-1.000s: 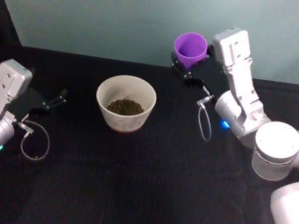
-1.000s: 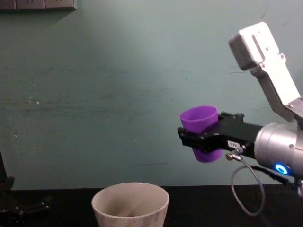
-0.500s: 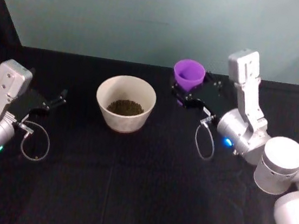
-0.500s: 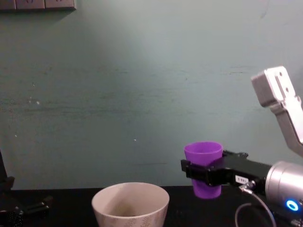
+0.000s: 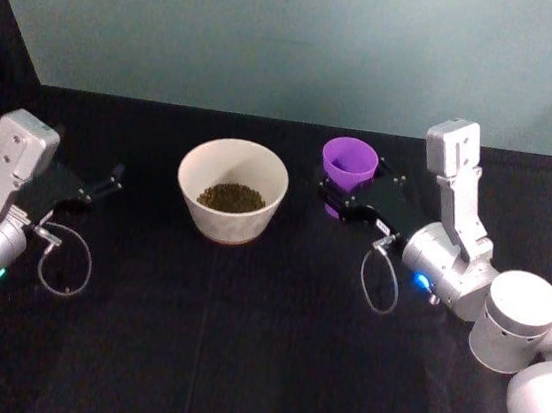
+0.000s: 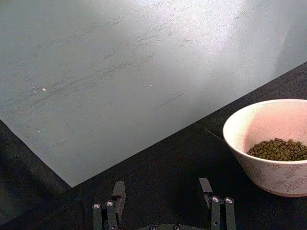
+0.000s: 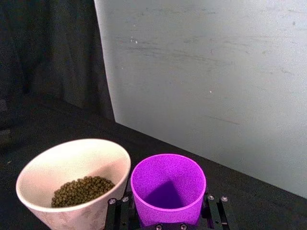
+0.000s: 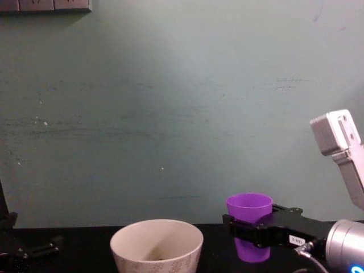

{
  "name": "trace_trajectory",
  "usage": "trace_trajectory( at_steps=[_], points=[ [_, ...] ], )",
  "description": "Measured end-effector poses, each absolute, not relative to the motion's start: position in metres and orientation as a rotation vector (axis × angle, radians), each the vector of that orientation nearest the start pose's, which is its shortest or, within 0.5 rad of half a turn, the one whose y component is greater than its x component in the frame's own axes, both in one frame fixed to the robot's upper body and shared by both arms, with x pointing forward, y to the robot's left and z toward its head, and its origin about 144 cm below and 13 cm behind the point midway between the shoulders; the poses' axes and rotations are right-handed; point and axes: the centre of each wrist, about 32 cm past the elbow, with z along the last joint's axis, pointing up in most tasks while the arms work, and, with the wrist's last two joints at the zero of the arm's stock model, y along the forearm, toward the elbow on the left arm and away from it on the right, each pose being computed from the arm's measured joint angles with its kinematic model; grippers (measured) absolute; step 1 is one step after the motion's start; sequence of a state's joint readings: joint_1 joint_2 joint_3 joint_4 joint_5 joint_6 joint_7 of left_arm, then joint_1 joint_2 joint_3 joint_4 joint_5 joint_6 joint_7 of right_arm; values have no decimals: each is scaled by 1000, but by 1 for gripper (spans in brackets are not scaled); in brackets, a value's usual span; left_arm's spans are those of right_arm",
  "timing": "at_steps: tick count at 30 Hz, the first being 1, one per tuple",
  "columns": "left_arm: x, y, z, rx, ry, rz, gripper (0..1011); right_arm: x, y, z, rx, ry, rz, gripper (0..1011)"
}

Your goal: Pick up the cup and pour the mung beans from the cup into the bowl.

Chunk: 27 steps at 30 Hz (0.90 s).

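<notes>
Two claws: right one working, left one parked.
Right claw (image 5: pixel 346 197): clamped around the cup (image 5: pixel 349 163), upright, empty.
Bowl (image 5: pixel 232 190): just left of that claw, beans (image 5: pixel 231 197) inside.
Left claw (image 5: pixel 108 182): fingers spread, holding nothing, well left of bowl.

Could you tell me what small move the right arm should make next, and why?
Probably lower the cup to the table, then open the right tool: the cup is upright, looks empty, and is still held above the table, while the mung beans lie in the bowl.
</notes>
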State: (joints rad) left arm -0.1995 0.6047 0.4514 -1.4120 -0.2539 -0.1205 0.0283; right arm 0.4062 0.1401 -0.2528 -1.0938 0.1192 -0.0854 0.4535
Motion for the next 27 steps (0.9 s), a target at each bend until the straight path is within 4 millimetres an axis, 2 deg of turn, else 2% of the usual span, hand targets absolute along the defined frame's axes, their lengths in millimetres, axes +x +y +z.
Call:
trace_trajectory(
  at_steps=[21, 26, 27],
  points=[
    [489, 310, 1140, 304, -285, 1248, 1000, 566, -225, 1115, -103, -15, -945, 739],
    [489, 310, 1140, 305, -285, 1248, 1000, 566, -224, 1114, -99, -11, -941, 863],
    [489, 310, 1140, 304, -285, 1248, 1000, 566, -224, 1114, -98, -10, -940, 863]
  ],
)
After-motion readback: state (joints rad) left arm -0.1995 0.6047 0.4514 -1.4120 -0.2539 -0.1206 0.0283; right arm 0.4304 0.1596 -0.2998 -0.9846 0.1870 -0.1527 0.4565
